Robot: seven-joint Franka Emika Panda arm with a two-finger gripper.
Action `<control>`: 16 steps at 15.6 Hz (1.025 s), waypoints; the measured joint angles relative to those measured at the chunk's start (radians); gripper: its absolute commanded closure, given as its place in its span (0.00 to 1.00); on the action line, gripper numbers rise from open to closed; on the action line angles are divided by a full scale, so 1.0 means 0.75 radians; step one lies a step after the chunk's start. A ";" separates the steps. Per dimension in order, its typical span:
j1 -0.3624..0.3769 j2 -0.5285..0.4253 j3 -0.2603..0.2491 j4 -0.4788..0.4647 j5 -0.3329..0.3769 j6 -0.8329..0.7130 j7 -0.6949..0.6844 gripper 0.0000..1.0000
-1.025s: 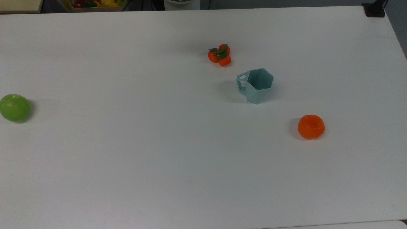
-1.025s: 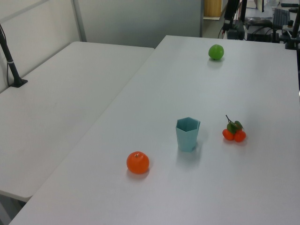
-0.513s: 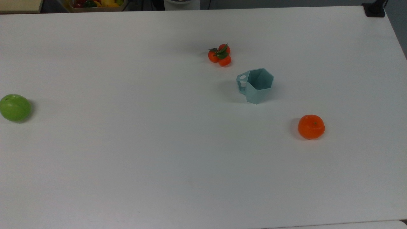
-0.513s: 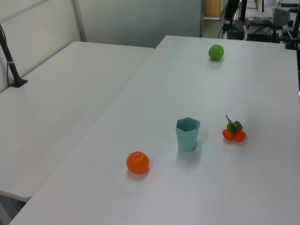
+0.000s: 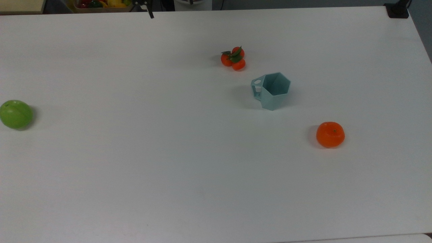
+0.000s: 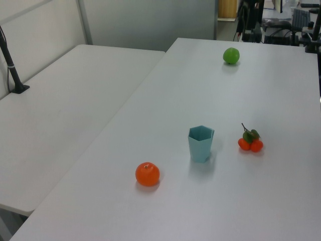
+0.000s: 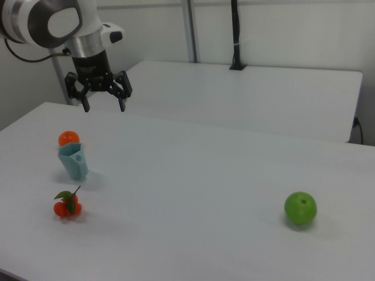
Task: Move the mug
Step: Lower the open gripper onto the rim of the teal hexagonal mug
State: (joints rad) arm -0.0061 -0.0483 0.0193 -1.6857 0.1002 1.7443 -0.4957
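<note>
A: Right view status: the gripper (image 7: 104,106) is held above the table (image 7: 205,170), fingers spread wide, nothing grasped.

B: Mug position?

A: The mug (image 7: 74,160) is stood upright between the orange (image 7: 68,139) and the tangerine cluster (image 7: 67,205). No contact is made; approach, grasp and transfer are judged outstanding.

Arm's white wrist at the right view's upper left, gripper (image 7: 104,106) pointed straight down, both fingers (image 7: 85,103) spread wide apart, nothing held between them.
</note>
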 measured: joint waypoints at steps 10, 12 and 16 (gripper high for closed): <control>0.149 0.098 0.079 -0.012 0.000 0.017 -0.116 0.27; 0.159 0.126 0.114 -0.016 0.000 0.056 -0.118 0.30; 0.175 0.180 0.163 -0.065 0.000 0.172 -0.122 0.30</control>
State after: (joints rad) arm 0.1250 0.0865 0.1417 -1.7342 0.1002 1.8735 -0.5869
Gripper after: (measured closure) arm 0.291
